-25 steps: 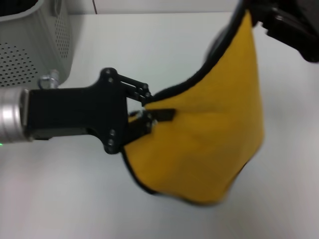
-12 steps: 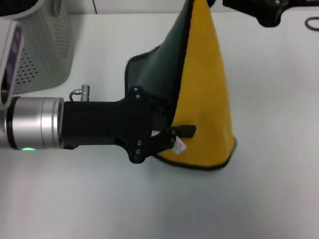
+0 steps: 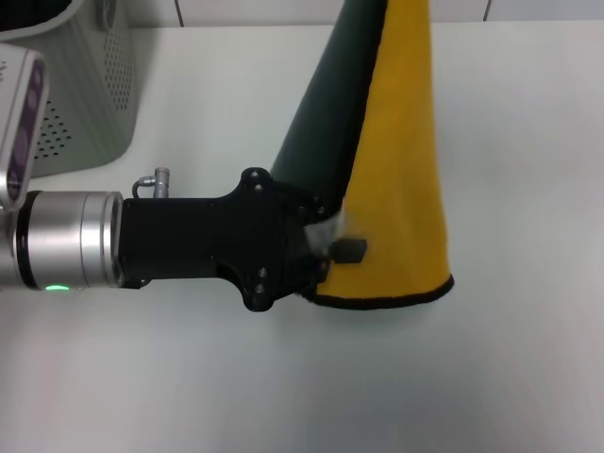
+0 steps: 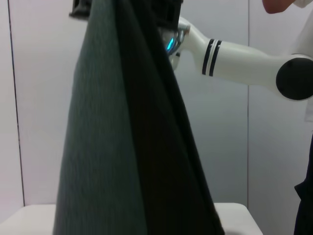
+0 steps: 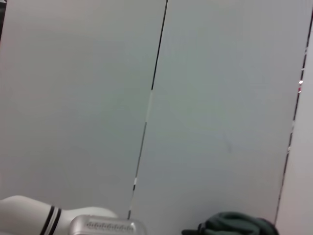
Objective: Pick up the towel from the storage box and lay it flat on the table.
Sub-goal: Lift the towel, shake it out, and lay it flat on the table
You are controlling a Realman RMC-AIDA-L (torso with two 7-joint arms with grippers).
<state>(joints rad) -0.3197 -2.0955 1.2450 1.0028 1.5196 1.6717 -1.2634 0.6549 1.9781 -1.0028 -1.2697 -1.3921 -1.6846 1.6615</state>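
— Above the bench (image 3: pixel 528 377), where's your towel (image 3: pixel 401 189)?
— Hanging clear of the storage box (image 3: pixel 85 94); left gripper (image 3: pixel 335 253) fingers are part open at its lower corner. Right fingers: holding the towel's top. Next, spread and lower it.

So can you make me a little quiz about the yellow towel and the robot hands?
1. True or false: the towel lies flat on the table.
2. Which gripper is at the towel's bottom edge? A) left B) right C) neither
3. Fill in: the box stands at the table's far ____ corner, as the robot sees it.

Key:
1. False. It hangs like a tall cone from above the head view, and only its bottom hem is down near the table.
2. A. The left gripper is part open at the hem; the right one holds the top.
3. Left.
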